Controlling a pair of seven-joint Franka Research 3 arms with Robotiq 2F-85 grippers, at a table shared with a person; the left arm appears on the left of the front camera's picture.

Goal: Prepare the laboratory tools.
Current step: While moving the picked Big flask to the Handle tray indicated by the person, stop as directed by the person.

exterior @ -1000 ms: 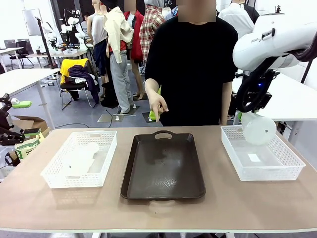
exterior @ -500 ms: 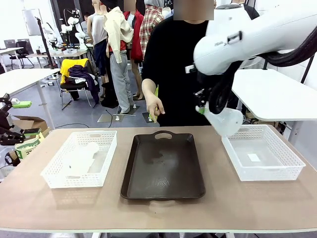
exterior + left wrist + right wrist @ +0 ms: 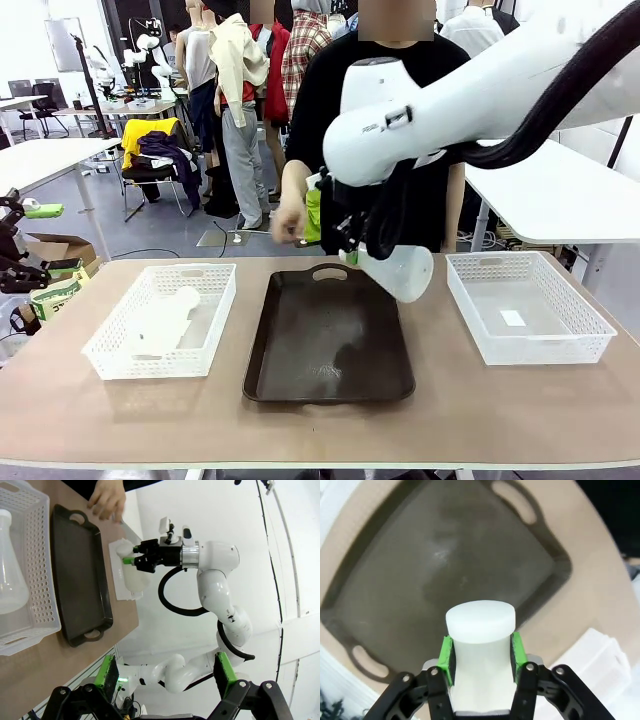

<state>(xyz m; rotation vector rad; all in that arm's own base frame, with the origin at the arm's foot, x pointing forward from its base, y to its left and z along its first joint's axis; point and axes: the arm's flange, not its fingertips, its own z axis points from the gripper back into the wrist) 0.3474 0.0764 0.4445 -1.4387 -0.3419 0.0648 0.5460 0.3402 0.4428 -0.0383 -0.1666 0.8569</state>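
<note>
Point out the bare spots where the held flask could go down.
The brown tray is bare throughout; the held flask hangs over its far right corner. The right basket is nearly bare. The near table strip is open. Crowded: the left basket, where another flask lies.

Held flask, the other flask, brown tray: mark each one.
held flask [image 3: 404, 272], front view, on its wide base.
other flask [image 3: 10, 585], left wrist view, on its wide body.
brown tray [image 3: 315, 335], front view, on its bare floor.
</note>
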